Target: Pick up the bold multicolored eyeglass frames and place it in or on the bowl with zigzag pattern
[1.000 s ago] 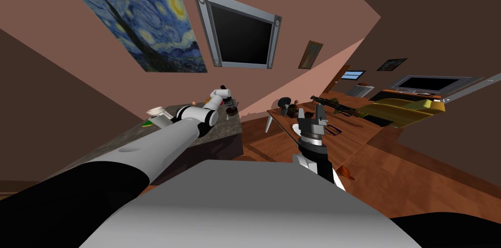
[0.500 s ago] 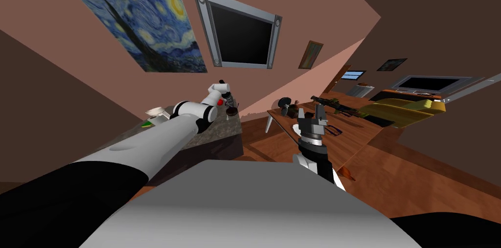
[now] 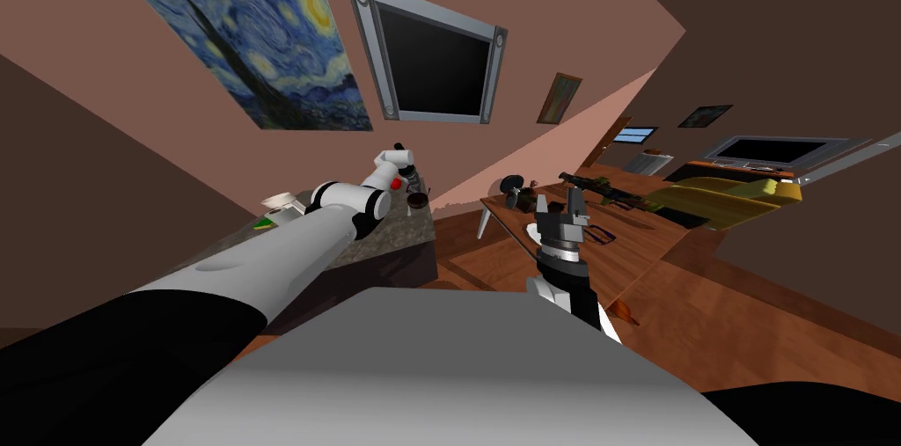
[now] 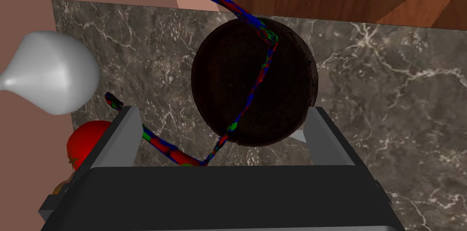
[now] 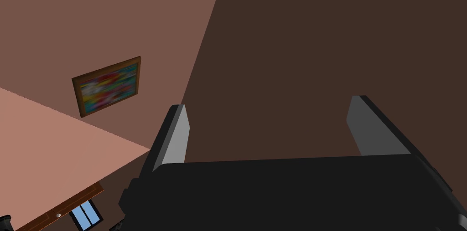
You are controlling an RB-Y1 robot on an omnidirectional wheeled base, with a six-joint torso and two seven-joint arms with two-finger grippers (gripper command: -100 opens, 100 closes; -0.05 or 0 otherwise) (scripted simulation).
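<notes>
The multicoloured eyeglass frames [image 4: 256, 82] lie draped across a dark brown bowl [image 4: 214, 73] on the marble counter [image 4: 387, 105]. One temple sticks out past the counter's edge. The other end rests on the marble beside the bowl. My left gripper [image 4: 224, 110] hovers right above the bowl, open, with nothing between its fingers. In the head view the left gripper [image 3: 405, 170] reaches over the counter's far end, next to the bowl [image 3: 418, 201]. My right gripper [image 3: 560, 199] is raised at mid-front and stands open [image 5: 270, 105].
A white bulb-shaped vessel [image 4: 54, 73] and a red round object [image 4: 86, 144] stand on the counter close to one left finger. More items sit at the counter's near end [image 3: 282, 203]. To the right is a wooden table [image 3: 633, 247] with several objects.
My left hand has lifted slightly away from the counter, uncovering the red object in the head view. The right arm has stayed still.
</notes>
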